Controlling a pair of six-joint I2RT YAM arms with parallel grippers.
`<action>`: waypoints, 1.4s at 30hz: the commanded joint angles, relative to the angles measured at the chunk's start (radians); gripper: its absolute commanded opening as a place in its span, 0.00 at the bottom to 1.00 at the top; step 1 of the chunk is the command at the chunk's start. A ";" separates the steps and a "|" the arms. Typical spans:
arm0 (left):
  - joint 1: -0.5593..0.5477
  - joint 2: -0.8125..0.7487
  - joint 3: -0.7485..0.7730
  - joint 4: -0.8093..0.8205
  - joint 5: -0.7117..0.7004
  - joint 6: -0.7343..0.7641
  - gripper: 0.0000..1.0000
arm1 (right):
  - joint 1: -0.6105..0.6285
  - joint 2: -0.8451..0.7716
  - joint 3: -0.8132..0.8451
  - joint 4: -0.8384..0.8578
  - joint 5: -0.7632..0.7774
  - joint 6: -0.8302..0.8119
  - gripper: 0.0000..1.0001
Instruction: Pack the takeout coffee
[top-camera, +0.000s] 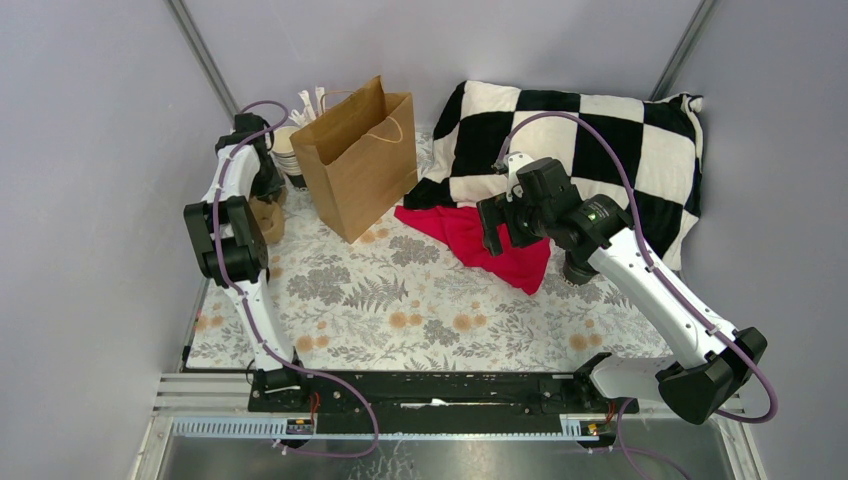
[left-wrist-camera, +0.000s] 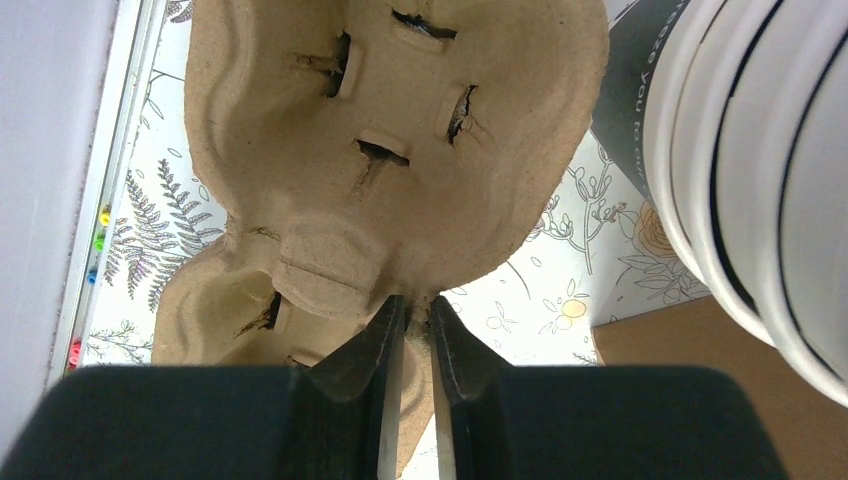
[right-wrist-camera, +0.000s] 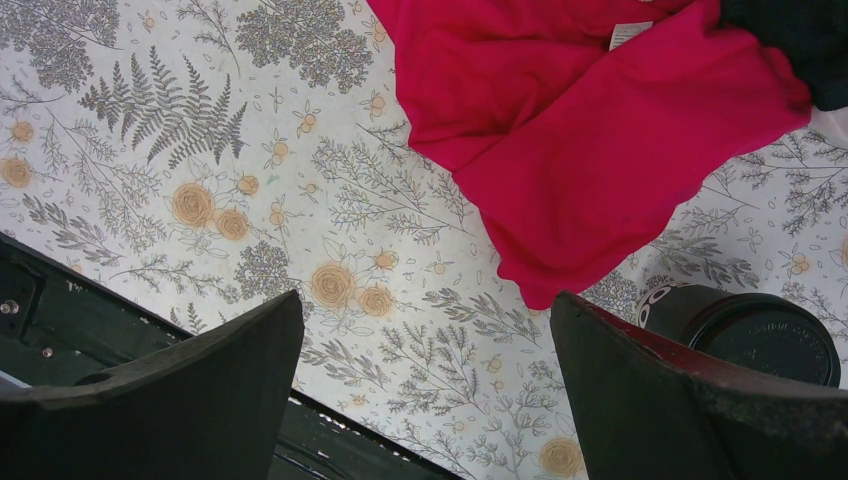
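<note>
The left end effector (left-wrist-camera: 417, 310) is pinched almost together on the narrow middle of the pulp cup carrier (left-wrist-camera: 400, 120). I'd lift it level and slowly, as that narrow part looks liable to tear. The right end effector (right-wrist-camera: 425, 305) hangs wide apart and empty, while the takeout coffee (right-wrist-camera: 755, 335) stands on the right of the tabletop (right-wrist-camera: 250, 200), just beside the red cloth (right-wrist-camera: 580, 130). The stack of cups (left-wrist-camera: 740, 150) shows only "…ee you to" — the lid's lettering is too small to read.
</note>
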 joint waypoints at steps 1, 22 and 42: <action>0.004 -0.027 0.049 -0.001 -0.024 0.021 0.19 | 0.012 0.003 0.022 0.001 0.003 -0.007 1.00; 0.008 -0.023 0.032 0.001 -0.002 -0.006 0.28 | 0.013 -0.003 0.020 0.002 0.008 -0.010 1.00; 0.038 -0.065 -0.016 0.028 0.040 -0.033 0.23 | 0.013 -0.002 0.018 0.003 0.004 -0.010 1.00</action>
